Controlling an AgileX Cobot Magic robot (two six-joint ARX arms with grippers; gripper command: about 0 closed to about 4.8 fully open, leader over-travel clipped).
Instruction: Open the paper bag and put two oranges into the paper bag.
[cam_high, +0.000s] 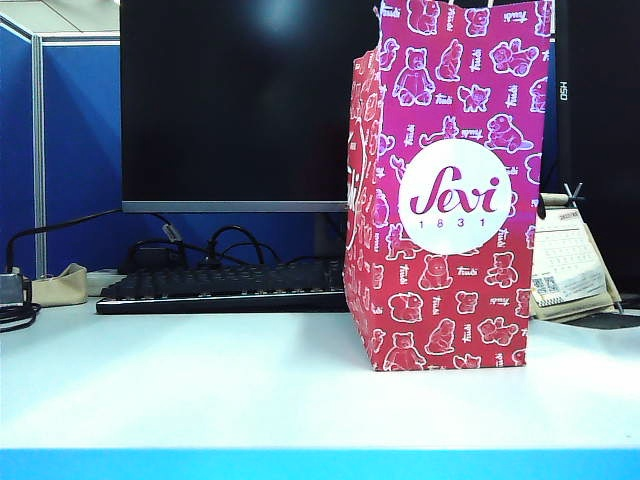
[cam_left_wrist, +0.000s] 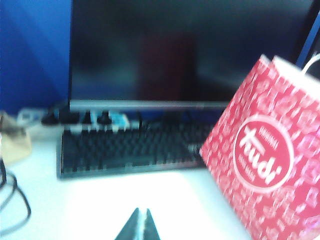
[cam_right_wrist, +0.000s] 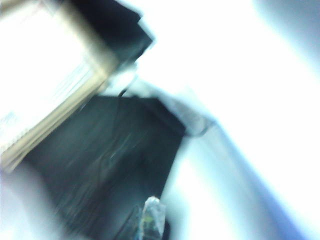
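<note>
The paper bag (cam_high: 450, 200) stands upright on the white table (cam_high: 200, 390), magenta-red with white bears and a round white "Sevi 1831" logo. In the left wrist view the paper bag (cam_left_wrist: 265, 165) shows its "Trudi" side. My left gripper (cam_left_wrist: 140, 212) hangs over bare table a little way from it, fingertips pressed together with nothing between them. The right wrist view is blurred. There my right gripper (cam_right_wrist: 150, 210) shows only as a narrow tip over a dark mat (cam_right_wrist: 110, 160), and it looks shut. The oranges are out of view. Neither gripper appears in the exterior view.
Behind the bag, a black keyboard (cam_high: 225, 285) lies in front of a dark monitor (cam_high: 240, 100). A desk calendar (cam_high: 565, 260) stands to the right of the bag, and the right wrist view shows the desk calendar (cam_right_wrist: 40, 85) too. Cables (cam_high: 20, 310) lie at the far left.
</note>
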